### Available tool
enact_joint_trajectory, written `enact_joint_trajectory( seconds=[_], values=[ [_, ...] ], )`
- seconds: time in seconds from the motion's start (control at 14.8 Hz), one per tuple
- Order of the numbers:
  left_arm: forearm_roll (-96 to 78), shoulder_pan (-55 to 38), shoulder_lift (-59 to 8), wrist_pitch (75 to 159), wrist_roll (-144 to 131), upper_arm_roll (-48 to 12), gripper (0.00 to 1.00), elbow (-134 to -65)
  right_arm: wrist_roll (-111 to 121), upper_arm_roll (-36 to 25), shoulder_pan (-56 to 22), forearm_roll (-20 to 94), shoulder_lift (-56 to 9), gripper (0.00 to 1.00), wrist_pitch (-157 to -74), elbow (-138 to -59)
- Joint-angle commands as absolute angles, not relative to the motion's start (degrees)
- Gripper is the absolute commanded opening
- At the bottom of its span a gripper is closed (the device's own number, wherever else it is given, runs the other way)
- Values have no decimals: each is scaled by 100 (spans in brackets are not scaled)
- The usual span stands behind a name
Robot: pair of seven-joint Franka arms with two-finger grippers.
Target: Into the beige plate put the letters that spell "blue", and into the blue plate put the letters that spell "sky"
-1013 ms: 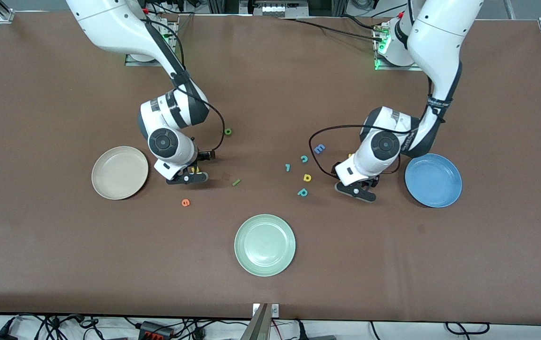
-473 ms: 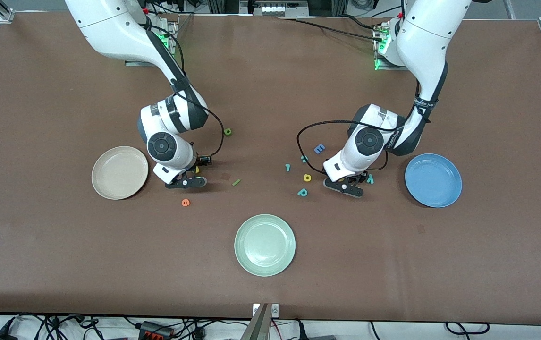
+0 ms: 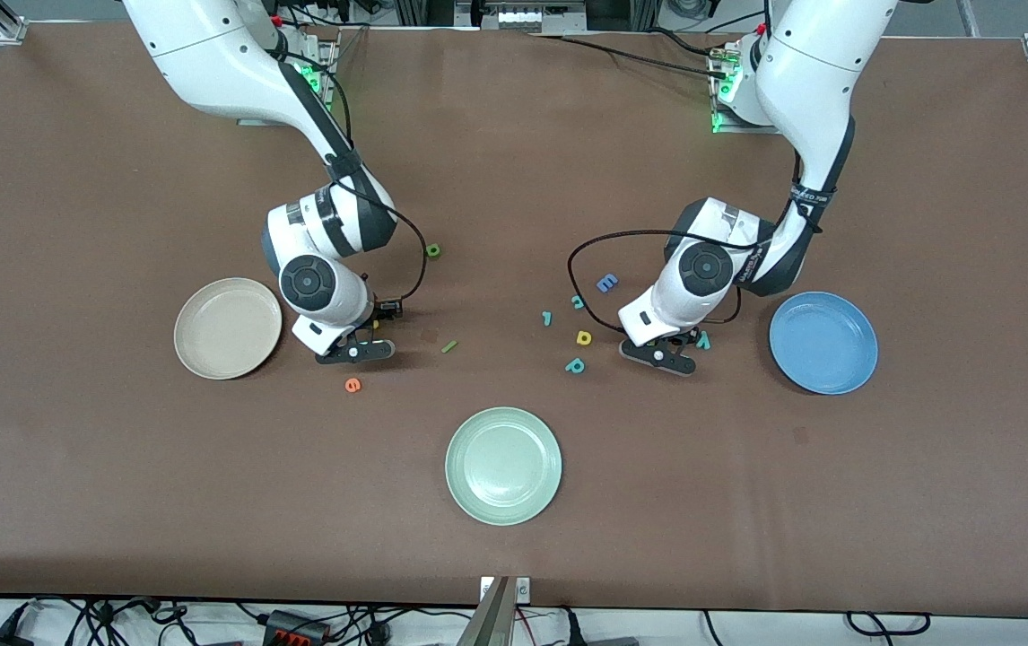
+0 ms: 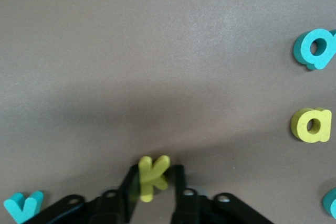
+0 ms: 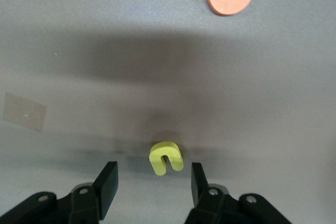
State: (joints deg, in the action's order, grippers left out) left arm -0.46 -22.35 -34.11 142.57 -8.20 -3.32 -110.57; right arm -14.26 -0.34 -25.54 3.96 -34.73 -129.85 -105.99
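Moved: left gripper [image 4: 153, 195] now pinches yellow k [image 4: 152, 176]; right gripper [image 5: 152, 182] fingers wide, straddling yellow u [image 5: 166, 158] | step: grasping | next: lift k toward blue plate [image 3: 823, 342]; close on u

Brown table [image 3: 514, 135], cables underneath [image 3: 299, 621]

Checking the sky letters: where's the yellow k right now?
The yellow k is pinched in the left gripper down at the table, toward the left arm's end, beside the teal y and near the blue plate.
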Motion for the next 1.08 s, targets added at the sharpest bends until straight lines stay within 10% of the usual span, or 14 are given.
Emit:
enact_joint_trajectory(
  seconds=[0.0,0.27,0.54,1.01],
  values=[
    [70,-2241,-3323,14099,-905,-290,9,-11118,-1143,-35,-2522,360,-3630,65,-12990,-10450],
    [70,-1900,-2902,13248,-870,-255,5,-10873,-1090,-35,-2522,291,-3656,63,-12990,-10441],
    [123,-1180,-2786,11675,-791,-246,7,-10223,-1090,-35,-2522,299,-3656,21,-12990,-10441],
    [483,149,-3155,11681,299,-272,8,-10257,-1099,-44,-2242,334,-3359,13,-12833,-10415]
  ],
)
